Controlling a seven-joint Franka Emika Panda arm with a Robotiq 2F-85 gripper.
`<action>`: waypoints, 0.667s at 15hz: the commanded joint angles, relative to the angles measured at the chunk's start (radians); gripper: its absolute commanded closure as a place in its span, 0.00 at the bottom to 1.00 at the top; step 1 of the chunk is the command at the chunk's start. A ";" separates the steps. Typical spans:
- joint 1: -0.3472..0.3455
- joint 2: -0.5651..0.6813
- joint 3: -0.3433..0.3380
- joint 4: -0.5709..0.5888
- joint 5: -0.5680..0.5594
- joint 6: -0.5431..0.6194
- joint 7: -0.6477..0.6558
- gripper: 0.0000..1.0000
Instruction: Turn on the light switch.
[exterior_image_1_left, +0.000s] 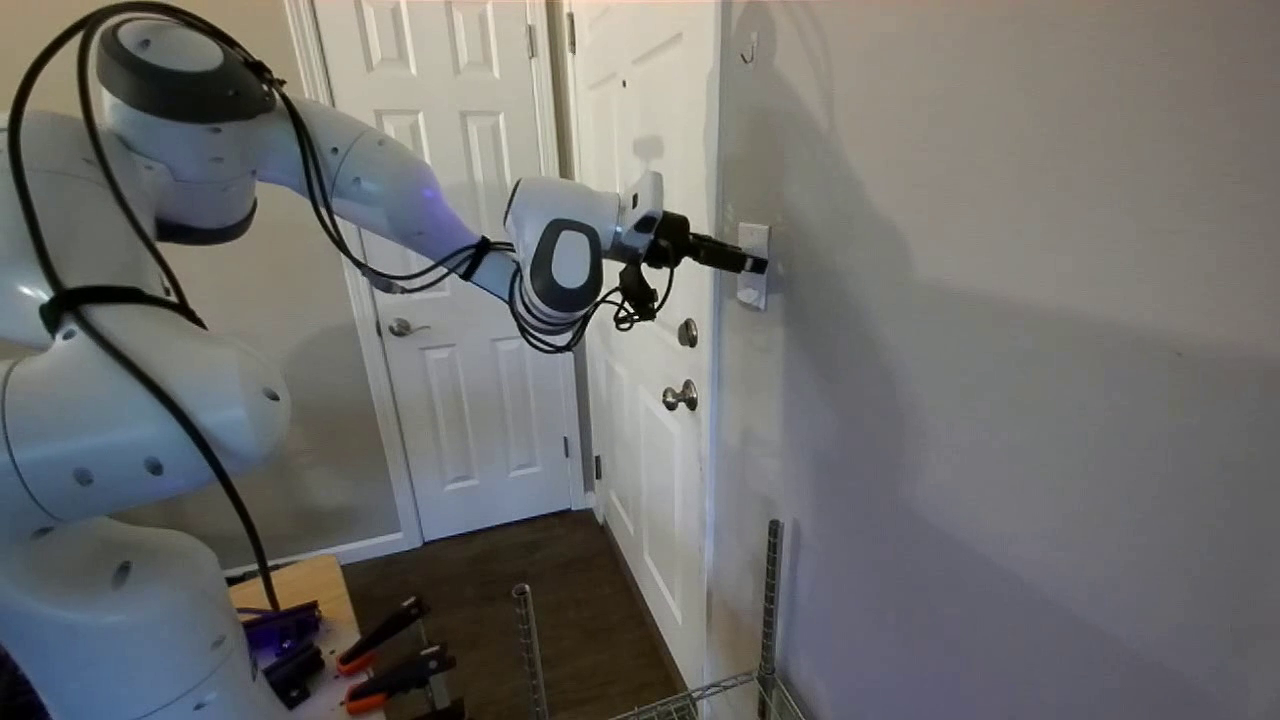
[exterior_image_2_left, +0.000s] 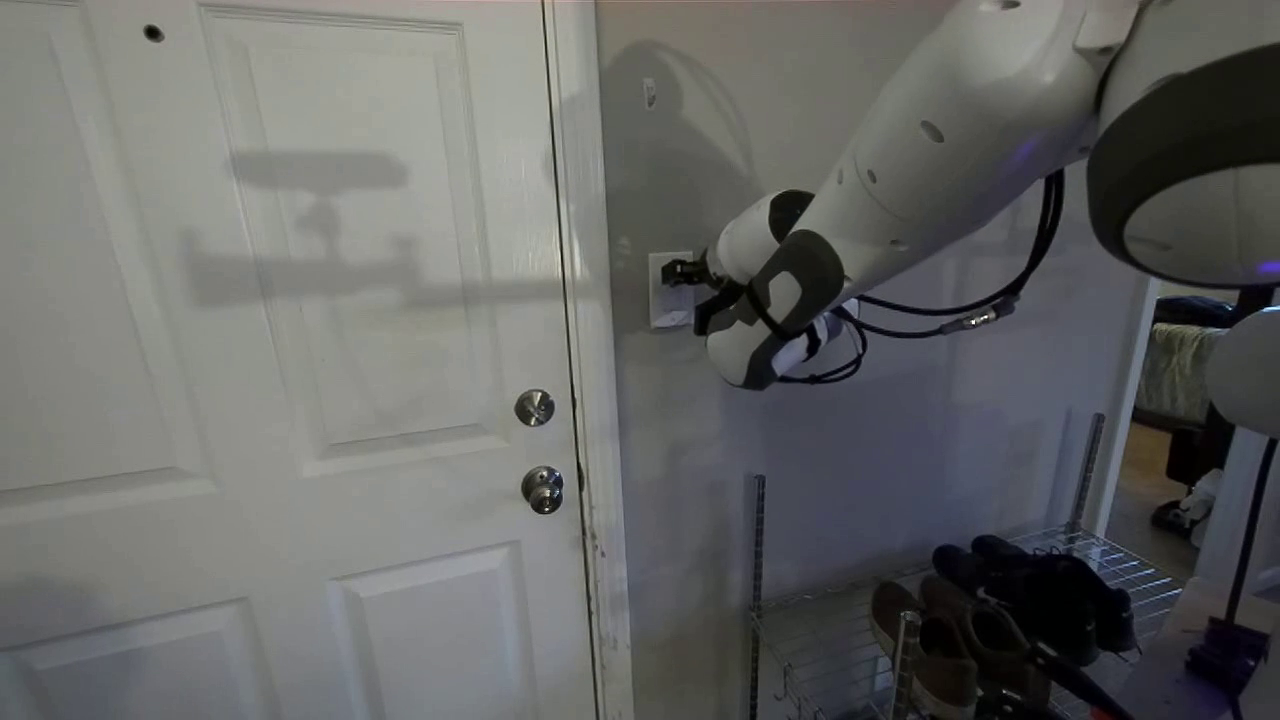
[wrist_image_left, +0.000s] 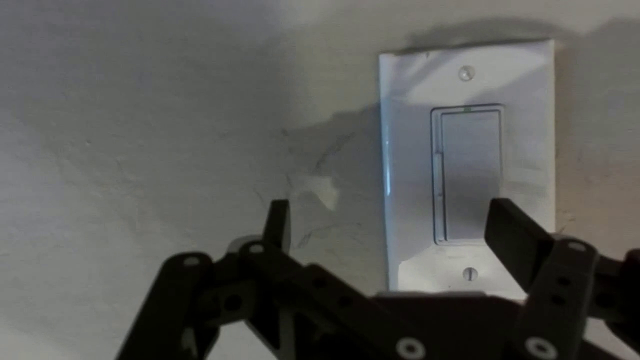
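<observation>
Paddle light switch (wrist_image_left: 470, 170): white, upright, on the grey wall (wrist_image_left: 150, 125) just beside the door frame (exterior_image_2_left: 588, 250).
Wall plate (wrist_image_left: 410, 175): surrounds the paddle, screwed above and below.
Robotiq gripper (wrist_image_left: 391, 215): jaws parted wide, gripping nothing, at the plate in both exterior views.
Switch-side finger (wrist_image_left: 517, 240): at the wrist view's right, overlapping the paddle's lower right corner; whether it touches, I cannot tell.
Wall-side finger (wrist_image_left: 278, 220): over bare wall, beside the plate.
Glancing push: could land on the plate instead of the paddle, since only a corner is covered.
Blocked press: with the spread this wide, any tilt could bring the wall-side finger to the wall first.
Wrong half: if the paddle rocks, pressing low may do nothing or switch off.
Narrow side strip (wrist_image_left: 439, 175): probably a dimmer slider; a sideways drag could shift it.
Overpush: excess force against a rigid wall could crack the plate.
</observation>
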 joint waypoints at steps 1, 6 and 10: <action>-0.043 -0.041 0.004 0.048 0.018 -0.031 0.031 0.00; -0.070 -0.066 0.013 0.109 0.012 -0.081 0.033 0.00; -0.051 -0.061 -0.009 0.074 0.009 -0.096 0.035 0.00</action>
